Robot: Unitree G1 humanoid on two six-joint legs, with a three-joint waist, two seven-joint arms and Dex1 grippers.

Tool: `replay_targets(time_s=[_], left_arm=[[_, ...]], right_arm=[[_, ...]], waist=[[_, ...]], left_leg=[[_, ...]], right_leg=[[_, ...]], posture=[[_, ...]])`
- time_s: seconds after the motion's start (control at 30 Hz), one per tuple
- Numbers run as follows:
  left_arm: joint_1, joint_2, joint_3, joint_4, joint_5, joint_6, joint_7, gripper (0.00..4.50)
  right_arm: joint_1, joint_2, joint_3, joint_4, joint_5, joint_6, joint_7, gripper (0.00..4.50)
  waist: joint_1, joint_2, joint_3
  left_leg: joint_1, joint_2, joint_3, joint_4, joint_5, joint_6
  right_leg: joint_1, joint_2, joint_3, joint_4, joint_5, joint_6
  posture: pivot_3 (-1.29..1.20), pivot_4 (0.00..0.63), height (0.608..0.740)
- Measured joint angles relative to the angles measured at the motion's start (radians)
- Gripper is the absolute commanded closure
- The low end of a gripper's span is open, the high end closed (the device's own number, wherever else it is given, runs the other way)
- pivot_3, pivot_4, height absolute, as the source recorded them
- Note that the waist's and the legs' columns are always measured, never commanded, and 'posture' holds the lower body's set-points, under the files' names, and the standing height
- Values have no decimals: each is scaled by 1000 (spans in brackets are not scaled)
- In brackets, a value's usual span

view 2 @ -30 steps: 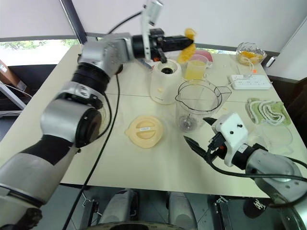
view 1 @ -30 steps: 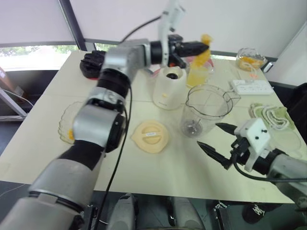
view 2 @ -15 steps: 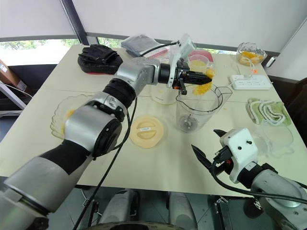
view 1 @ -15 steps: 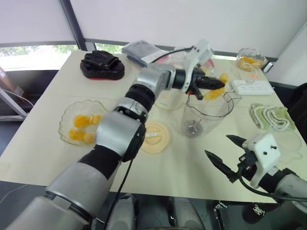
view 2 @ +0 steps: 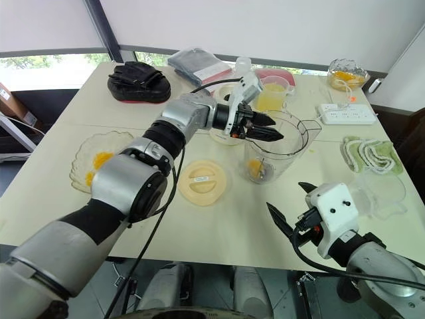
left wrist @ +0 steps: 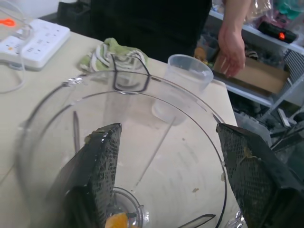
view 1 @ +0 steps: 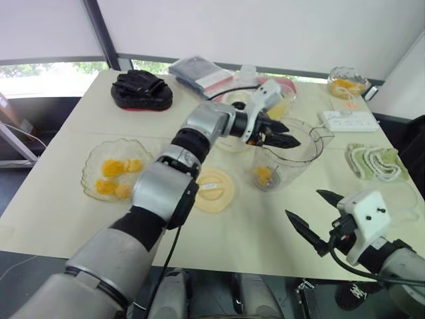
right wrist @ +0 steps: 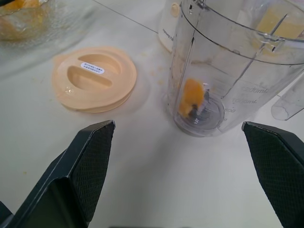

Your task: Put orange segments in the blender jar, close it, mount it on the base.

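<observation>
Left gripper over the mouth of the large clear plastic blender jar with handle and spout; fingers spread apart, nothing between them; one glossy orange segment lies at the jar bottom beside the small metal blade; printed graduation marks on the jar wall, too faint to read.
Jar stands upright on the pale table, lid off; flat cream round lid lies just beside it toward the robot's left, with a small white sticker bearing lines of fine print, illegible.
Squat cream-white base just behind the jar, largely hidden by the left arm; small print on its side, unreadable.
More orange segments in the shallow scalloped glass dish on the left side of the table.
Clear cup of yellow juice behind the jar; white power strip far right; green-and-white cloth on the right edge.
Right gripper near the front edge, well apart from the jar; fingers wide open, empty.
Person's hand beyond the table in the left wrist view.
</observation>
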Motion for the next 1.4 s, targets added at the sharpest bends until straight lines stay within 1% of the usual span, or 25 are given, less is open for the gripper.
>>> replay_targets(time_s=[0.17, 0.33, 0.4, 0.47, 0.53, 0.7, 0.83, 0.9, 1.0, 1.17, 1.4], left_arm=[[0, 32, 57, -49, -37, 8, 43, 1091], [-2, 131, 116, -209, -105, 45, 59, 1091], [28, 173, 124, -301, -123, 83, 50, 1091], [109, 224, 109, -419, -141, 130, 6, 1091], [227, 276, 66, -541, -152, 178, -52, 1091], [516, 376, -42, -799, -157, 208, -130, 1091], [690, 444, -110, -1005, -179, 215, -188, 1091], [748, 448, -138, -1072, -188, 213, -196, 1091], [787, 436, -166, -1114, -192, 212, -176, 1091], [790, 421, -187, -1133, -200, 188, -151, 1091], [801, 420, -226, -1175, -220, 185, -161, 1091]], right_arm=[[7, 14, 0, 0, -12, 14, 15, 0], [9, 79, -4, 38, -68, 11, 45, 0], [13, 109, -10, 64, -103, -9, 59, 0], [16, 124, -18, 93, -157, -29, 71, 0], [17, 131, -36, 129, -192, -50, 96, 0], [-25, 169, -80, 215, -280, -89, 107, 0], [-84, 273, -103, 261, -344, -120, 54, 0], [-87, 321, -134, 277, -353, -132, 35, 0], [-53, 384, -155, 279, -377, -157, 27, 0], [-19, 513, -195, 299, -436, -242, -15, 0], [22, 612, -251, 376, -468, -334, -38, 0]], waist=[[1, 0, 0], [-2, 0, 0], [-2, 1, -1], [-3, 4, -2], [-4, 5, -3], [-2, 5, -3], [2, 6, -3], [7, 7, -4], [13, 8, -4], [14, 11, -6], [2, 14, -7]], left_leg=[[0, 0, 0, 0, 0, 0], [0, 1, 0, 0, 0, 0], [1, 1, 0, 0, 0, 0], [2, 2, 1, 0, 0, 0], [2, 2, 1, 0, 0, 0], [2, 3, 1, 1, 0, 0], [2, 4, 1, 1, 0, 0], [2, 3, 1, 1, 0, 0], [2, 3, 1, 1, 0, 0], [4, 2, 2, 2, 0, 0], [4, 3, 1, 1, 0, 0]], right_leg=[[0, 0, 0, 0, 0, 0], [0, 0, 0, 0, 0, 1], [0, 0, 0, 0, 1, 1], [1, 0, 0, 1, 1, 1], [1, 0, 1, 1, 0, 0], [1, 0, 1, 2, 0, 0], [1, -1, 1, 2, 0, 0], [2, -2, 1, 2, 0, 0], [2, -2, 1, 2, 0, 0], [3, -1, 1, 2, 0, -1], [3, 0, 1, 2, 0, -1]], posture=[[0, 150, 740], [0, 150, 740], [0, 150, 740], [0, 150, 740], [0, 150, 740], [0, 150, 740], [0, 150, 740], [0, 150, 740], [0, 150, 740], [0, 150, 740], [0, 150, 740]])
